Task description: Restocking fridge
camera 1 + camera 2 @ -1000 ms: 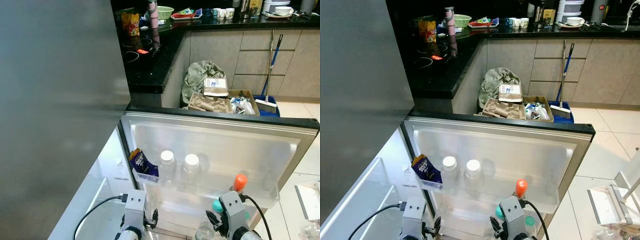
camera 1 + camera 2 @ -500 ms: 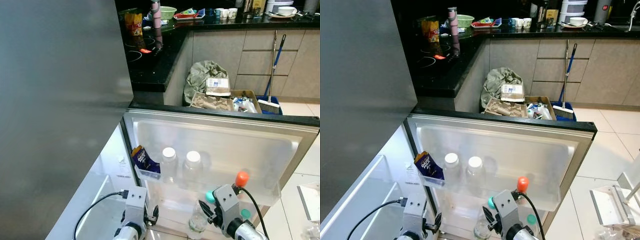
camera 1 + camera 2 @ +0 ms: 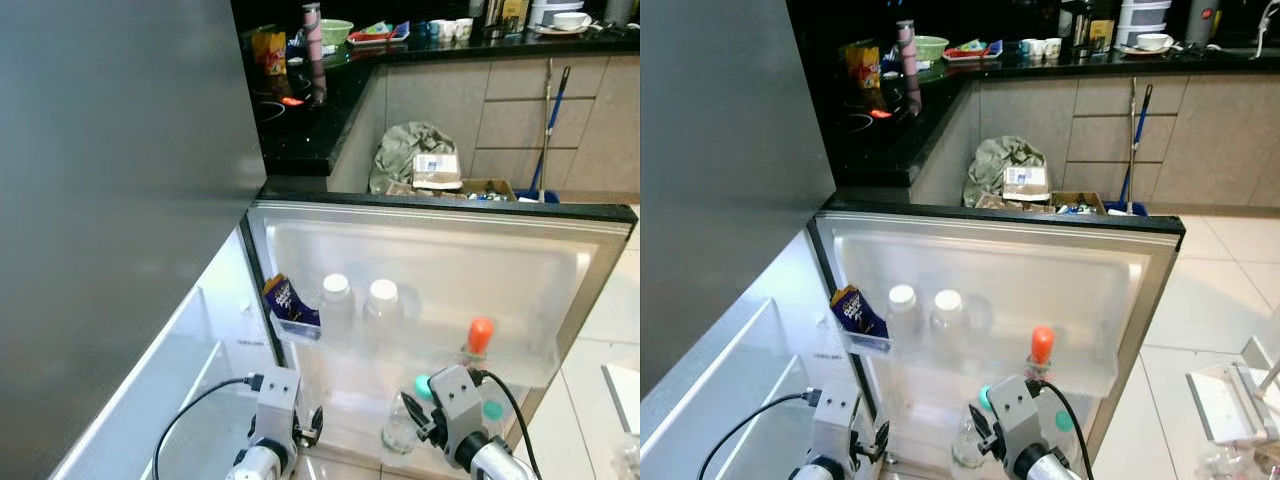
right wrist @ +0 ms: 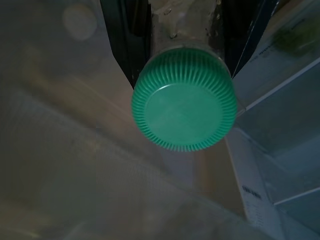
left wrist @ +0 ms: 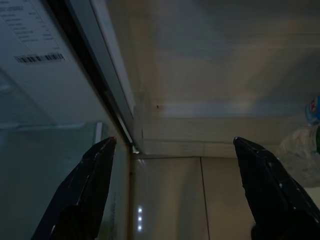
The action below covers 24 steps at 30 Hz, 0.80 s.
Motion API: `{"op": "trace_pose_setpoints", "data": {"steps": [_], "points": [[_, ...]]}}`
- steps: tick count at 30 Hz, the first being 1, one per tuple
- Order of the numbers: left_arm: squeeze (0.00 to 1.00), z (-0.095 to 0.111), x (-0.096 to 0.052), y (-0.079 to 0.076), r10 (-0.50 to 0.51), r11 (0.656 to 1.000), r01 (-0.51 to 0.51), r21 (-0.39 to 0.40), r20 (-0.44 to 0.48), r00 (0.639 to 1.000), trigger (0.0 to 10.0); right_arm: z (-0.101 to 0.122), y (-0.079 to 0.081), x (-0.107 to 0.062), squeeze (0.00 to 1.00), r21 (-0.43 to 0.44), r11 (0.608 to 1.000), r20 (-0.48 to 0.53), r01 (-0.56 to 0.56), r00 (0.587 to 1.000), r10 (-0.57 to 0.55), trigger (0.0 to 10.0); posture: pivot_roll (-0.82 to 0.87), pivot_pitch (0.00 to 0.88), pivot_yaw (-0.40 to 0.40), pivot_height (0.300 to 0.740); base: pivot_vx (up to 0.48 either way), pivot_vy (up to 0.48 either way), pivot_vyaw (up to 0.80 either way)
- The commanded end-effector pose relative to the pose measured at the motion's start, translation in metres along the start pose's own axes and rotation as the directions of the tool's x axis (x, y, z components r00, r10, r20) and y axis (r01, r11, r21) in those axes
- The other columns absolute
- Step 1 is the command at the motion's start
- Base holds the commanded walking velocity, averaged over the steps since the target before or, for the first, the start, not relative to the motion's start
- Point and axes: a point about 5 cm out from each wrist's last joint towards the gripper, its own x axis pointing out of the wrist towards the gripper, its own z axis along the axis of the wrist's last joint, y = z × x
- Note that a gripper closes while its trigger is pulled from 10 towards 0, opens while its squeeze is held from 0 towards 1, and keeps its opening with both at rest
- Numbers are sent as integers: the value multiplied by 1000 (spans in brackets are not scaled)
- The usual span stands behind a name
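- While my right end effector (image 3: 425,425) is clamped on the green-capped bottle (image 4: 184,105) at the lower middle of the head view, I judge the step is seating it in the fridge door's lower shelf (image 3: 345,425).
- I should keep it upright and clear of the orange-capped bottle (image 3: 479,337) just above.
- My left end effector (image 5: 172,200), fingers apart and holding nothing, waits at the door's hinge side.
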Motion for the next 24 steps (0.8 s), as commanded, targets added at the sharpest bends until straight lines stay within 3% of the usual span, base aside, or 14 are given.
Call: {"op": "trace_pose_setpoints", "data": {"steps": [1,15,24], "points": [[0,-6,-3,7,12,1000,-11,16,-31,999,10000,4,3,2,0,-14,1000,27,-14,1000,15,10000,20,58,78,626,0,0,0],[0,-7,-3,9,16,1000,-16,20,-33,999,10000,12,2,9,0,-83,997,45,-8,999,11,10000,19,56,81,616,0,0,0],[0,-6,-3,9,13,1000,-12,22,-29,999,10000,36,-10,14,0,-113,993,166,45,986,-25,10000,20,57,82,616,0,0,0]]}}
